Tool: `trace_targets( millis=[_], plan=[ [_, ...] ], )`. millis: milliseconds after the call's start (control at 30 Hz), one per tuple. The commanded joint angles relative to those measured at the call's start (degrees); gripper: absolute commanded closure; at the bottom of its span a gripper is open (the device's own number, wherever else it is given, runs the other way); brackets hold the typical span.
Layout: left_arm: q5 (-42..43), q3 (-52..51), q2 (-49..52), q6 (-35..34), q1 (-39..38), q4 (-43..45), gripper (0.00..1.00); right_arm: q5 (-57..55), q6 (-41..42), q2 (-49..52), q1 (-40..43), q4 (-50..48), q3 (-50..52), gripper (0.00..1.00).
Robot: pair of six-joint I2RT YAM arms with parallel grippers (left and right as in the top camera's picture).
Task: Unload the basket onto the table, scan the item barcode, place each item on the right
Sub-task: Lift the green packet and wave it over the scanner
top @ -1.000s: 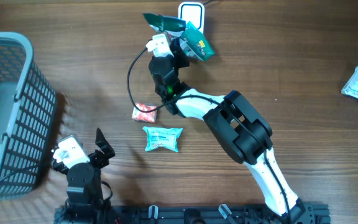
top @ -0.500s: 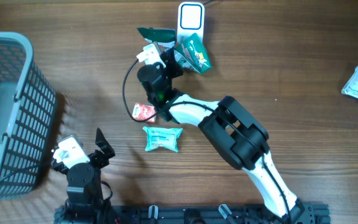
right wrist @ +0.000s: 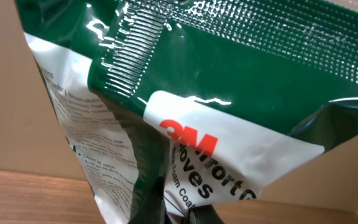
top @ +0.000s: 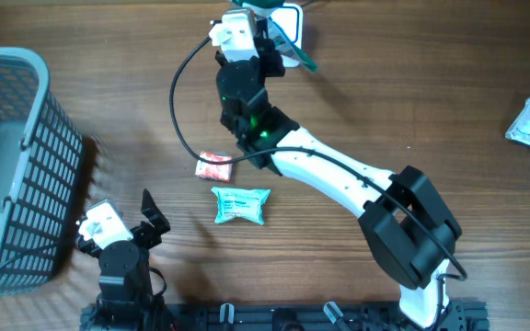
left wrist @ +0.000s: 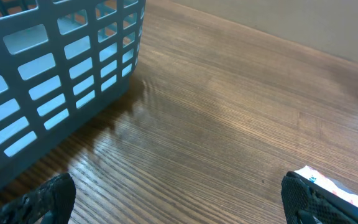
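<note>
Right gripper (top: 272,33): pressed together on a green and white glove packet (right wrist: 229,93), pinching it by the lower edge. Printed in red on the white panel, "3M"; under that, part of a word ending "oves". Held directly above the fingers, filling nearly the whole wrist view. Seen from overhead, just past the fingertips, a white scanner (top: 293,17) with the packet over it; touching or apart cannot be told. Back along the arm from that gripper, a small red and white sachet (top: 214,166) flat on the wooden table (top: 431,83), and beyond it, nearer the base, a teal sachet (top: 241,204). Well off to that gripper's right, at the frame edge, a white sachet (top: 529,121).

Left gripper (top: 152,213): spread wide, pinching nothing, low over the table. Ahead and to its left, a grey slotted basket (left wrist: 61,62), near the fingertips (left wrist: 50,198) but apart from them. Only partly in frame; contents cannot be told. Just beside the right fingertip, a pale packet corner (left wrist: 331,190); which packet cannot be told.
</note>
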State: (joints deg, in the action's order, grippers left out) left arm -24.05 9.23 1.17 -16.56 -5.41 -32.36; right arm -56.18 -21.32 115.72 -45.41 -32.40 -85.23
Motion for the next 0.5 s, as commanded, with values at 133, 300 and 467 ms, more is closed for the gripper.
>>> trace_targets(
  millis=[133, 300, 467],
  plan=[
    [0.48, -0.39, -0.26, 1.16, -0.22, 0.2, 0.0, 9.27, -1.55, 0.13, 5.4, -7.98, -0.44, 0.95],
    [0.48, -0.39, -0.26, 1.16, -0.22, 0.2, 0.0, 14.32, -9.25, 1.88, 8.15, -9.16, -0.44, 0.95],
    [0.48, -0.39, -0.26, 1.16, -0.22, 0.2, 0.0, 14.34, -23.5, 7.91, 7.96, -20.76, -0.44, 0.95]
  ],
)
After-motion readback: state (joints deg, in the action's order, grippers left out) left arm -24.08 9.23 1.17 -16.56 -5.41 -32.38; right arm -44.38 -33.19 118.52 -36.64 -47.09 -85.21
